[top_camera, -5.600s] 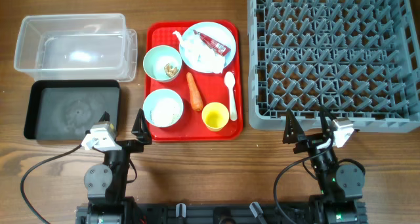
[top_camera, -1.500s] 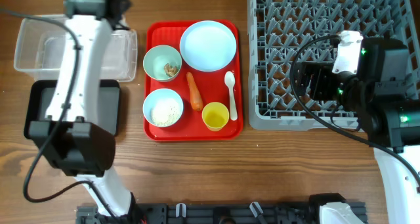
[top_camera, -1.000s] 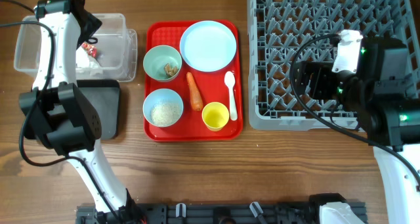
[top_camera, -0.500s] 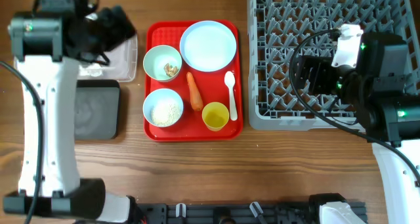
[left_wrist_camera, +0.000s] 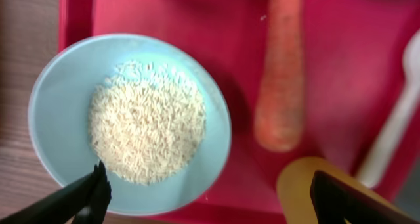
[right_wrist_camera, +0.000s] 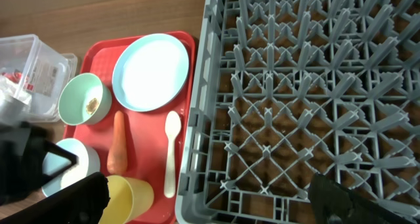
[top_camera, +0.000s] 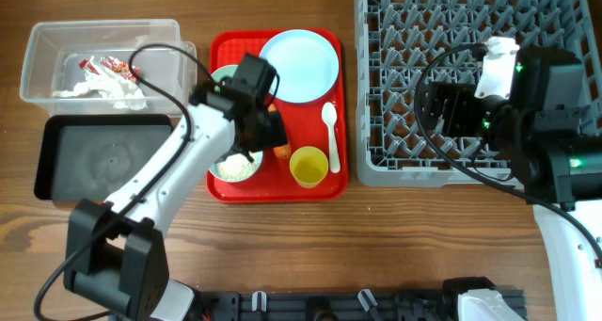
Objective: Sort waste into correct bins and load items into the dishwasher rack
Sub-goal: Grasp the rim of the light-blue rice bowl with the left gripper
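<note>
**Q:** Left wrist view: how do your jaws stand?

**A:** Your left gripper [left_wrist_camera: 210,207] is spread wide and holds nothing. One fingertip shows in each lower corner of the view. The bowl of rice [left_wrist_camera: 128,125] lies just ahead of the lower-left fingertip, with its right rim inside the gap. The yellow cup [left_wrist_camera: 315,191] sits just beside the other fingertip. Beyond both, the carrot [left_wrist_camera: 282,73] lies lengthwise on the red tray [left_wrist_camera: 164,14], within the span of the jaws and apart from them. The white spoon [left_wrist_camera: 394,132] lies at the right edge.

**Q:** And farther out, seen from overhead?

**A:** The blue plate [top_camera: 299,65] lies at the tray's far right corner. To the tray's left, the clear tub [top_camera: 103,26] holds the red wrapper [top_camera: 120,69] and the white tissue [top_camera: 99,93]. The black tray [top_camera: 103,156] lies just in front of the tub.

**Q:** Your other arm?

**A:** Your right gripper [right_wrist_camera: 210,207] is likewise parted and empty. It hangs above the left part of the dishwasher rack [right_wrist_camera: 295,86], well apart from everything on the red tray.
</note>
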{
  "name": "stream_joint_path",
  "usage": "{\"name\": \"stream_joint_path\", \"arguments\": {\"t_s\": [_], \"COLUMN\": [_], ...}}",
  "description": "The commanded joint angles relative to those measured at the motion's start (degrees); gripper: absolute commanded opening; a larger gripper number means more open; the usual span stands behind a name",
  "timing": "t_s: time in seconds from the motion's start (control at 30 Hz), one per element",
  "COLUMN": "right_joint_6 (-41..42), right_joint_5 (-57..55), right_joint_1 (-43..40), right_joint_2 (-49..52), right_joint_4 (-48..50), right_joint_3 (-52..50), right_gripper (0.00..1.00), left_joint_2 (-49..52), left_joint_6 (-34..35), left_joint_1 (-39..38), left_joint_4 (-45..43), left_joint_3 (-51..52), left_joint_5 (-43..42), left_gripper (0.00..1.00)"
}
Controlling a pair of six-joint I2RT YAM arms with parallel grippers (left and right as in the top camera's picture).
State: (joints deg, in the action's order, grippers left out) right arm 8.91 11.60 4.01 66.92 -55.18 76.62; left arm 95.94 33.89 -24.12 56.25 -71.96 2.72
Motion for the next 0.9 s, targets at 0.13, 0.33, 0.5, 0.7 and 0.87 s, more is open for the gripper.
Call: {"name": "stream_joint_path", "arguments": {"t_s": [0.13, 0.33, 0.5, 0.7, 0.87], "right_joint_6": [0.31, 0.55, 0.70, 0.70, 0.66], "right_joint_5": [0.46, 0.46, 0.46, 0.46, 0.46], "right_joint_1": [-0.13, -0.13, -0.13, -0.13, -0.13], "right_joint_2": [0.39, 0.76, 1.53, 1.95, 2.16], "right_joint_4": [-0.57, -0.57, -1.03, -1.46, -1.57], "right_joint_3": [1.25, 0.61, 0.61, 0.61, 0.61], "right_gripper": [1.00, 1.00, 1.00, 1.00, 1.00], "left_joint_2": [-0.24, -0.24, -0.24, -0.24, -0.26], "left_joint_6": [0.90, 1.57, 1.60, 2.84, 2.86], "left_joint_1": [-0.15, -0.15, -0.15, -0.15, -0.15], "left_joint_4": [-13.27, -13.92, -13.05, -12.33, -12.41], "left_joint_3": [13.38, 14.23, 14.23, 15.80, 15.76], "left_joint_5": [-0.96, -1.64, -3.39, -3.69, -3.78], "left_gripper": [0.73, 0.42, 0.20, 0.10, 0.04]}}
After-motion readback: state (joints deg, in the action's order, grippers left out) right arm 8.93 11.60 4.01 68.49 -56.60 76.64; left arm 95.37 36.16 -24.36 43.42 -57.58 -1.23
